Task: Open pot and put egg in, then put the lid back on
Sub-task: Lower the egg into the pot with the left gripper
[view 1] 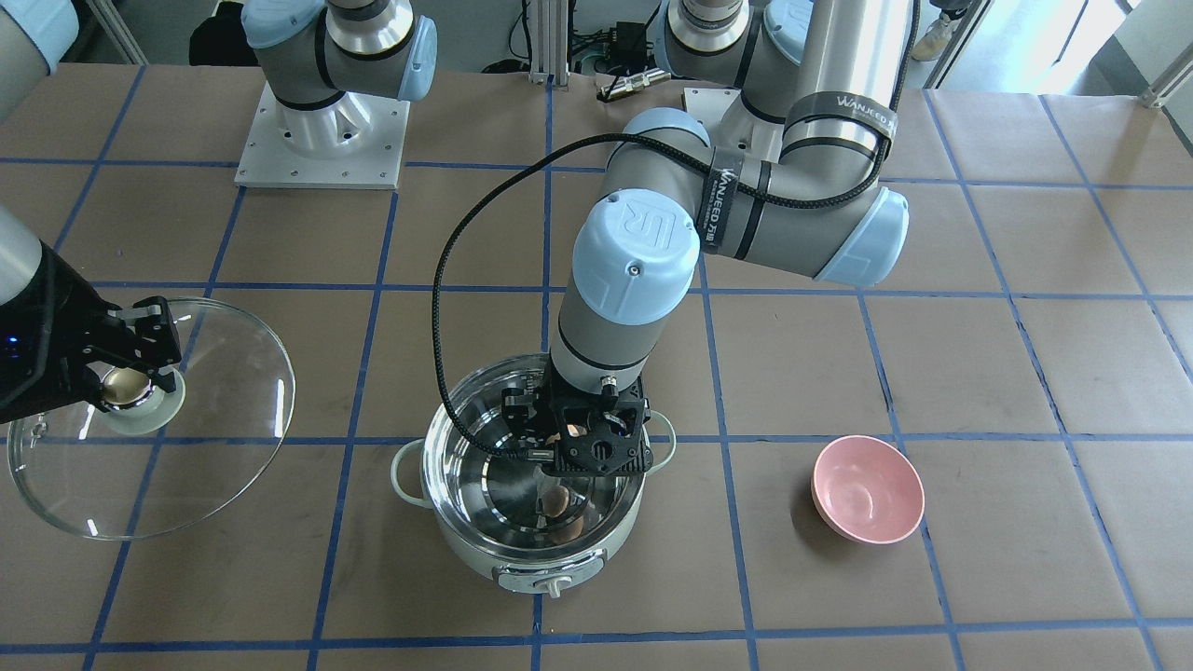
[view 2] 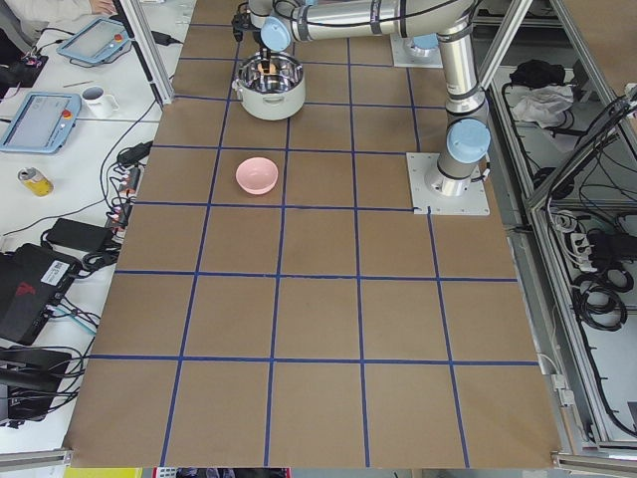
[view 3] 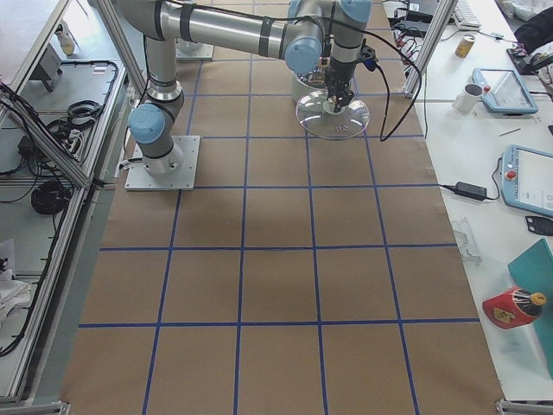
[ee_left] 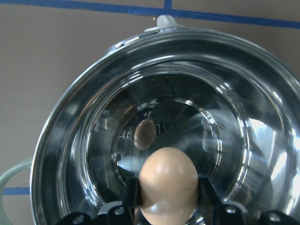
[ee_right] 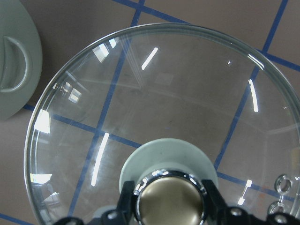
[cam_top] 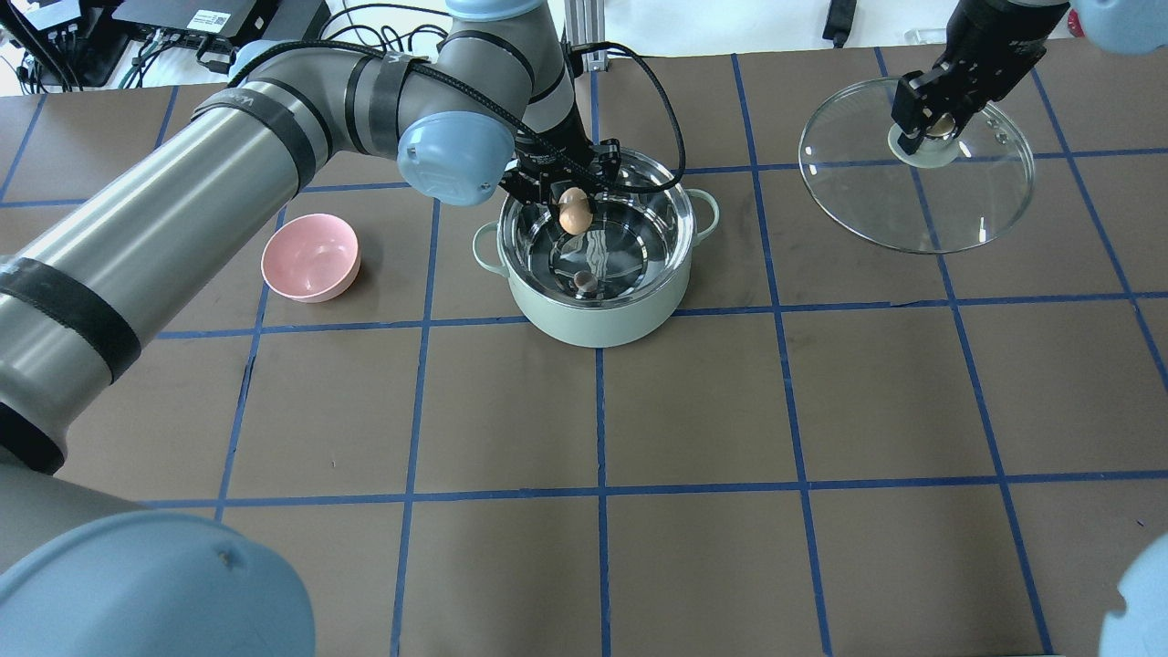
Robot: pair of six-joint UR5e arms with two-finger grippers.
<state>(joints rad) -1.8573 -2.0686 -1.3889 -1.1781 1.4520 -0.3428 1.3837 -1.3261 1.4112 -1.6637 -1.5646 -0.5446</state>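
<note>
While left jaws grip the egg over the open pot and right jaws hold the lid aside, next move: lower, release gently.

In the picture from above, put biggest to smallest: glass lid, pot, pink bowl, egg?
1. glass lid and pot: about alike; the held-up lid is nearer the camera.
2. pink bowl
3. egg

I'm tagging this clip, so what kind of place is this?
Probably a robotics lab, not a kitchen: a table taped in a blue grid, a robot arm bolted to it, a teach pendant on the side bench.
</note>
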